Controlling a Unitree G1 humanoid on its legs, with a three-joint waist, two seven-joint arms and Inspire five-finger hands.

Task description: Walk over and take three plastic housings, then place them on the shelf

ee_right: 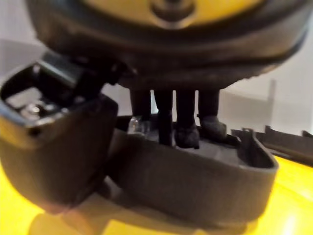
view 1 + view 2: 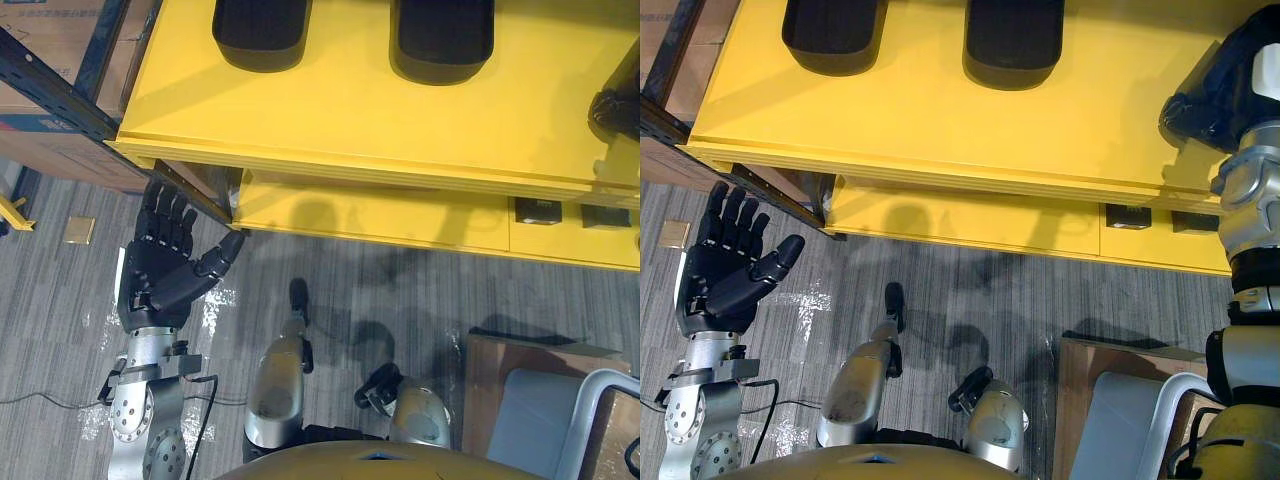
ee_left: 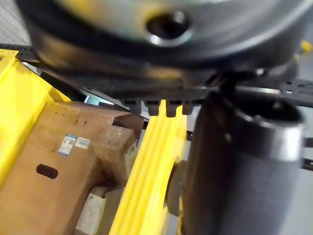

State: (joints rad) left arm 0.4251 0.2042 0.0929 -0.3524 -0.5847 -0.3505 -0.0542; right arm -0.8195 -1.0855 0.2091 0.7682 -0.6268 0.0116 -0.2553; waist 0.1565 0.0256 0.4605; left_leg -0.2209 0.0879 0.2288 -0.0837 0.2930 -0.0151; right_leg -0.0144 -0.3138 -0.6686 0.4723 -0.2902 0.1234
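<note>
floor: grey striped carpet (image 2: 400,290) runs below a yellow shelf (image 2: 350,120), whose flat top crosses the upper part of both eye views.
shelf top: a first housing (image 2: 262,30) and a second housing (image 2: 442,35), both black rounded plastic shells, lie side by side on the yellow top, apart from each other.
third housing (image 1: 195,171): a dark plastic shell, open side up, resting on the shelf near its right end, well apart from the other two.
right hand (image 2: 1215,100): its fingers (image 1: 187,132) reach over the rim into the third housing, the thumb lies against the outer wall, and the wall is pinched between them.
left hand (image 2: 160,265): spread, fingers straight, thumb out, holding nothing, above the floor just beside the shelf's left front corner.
left side: a dark metal beam (image 2: 50,85) slants past the shelf's left edge, with a cardboard box (image 2: 40,40) behind it.
</note>
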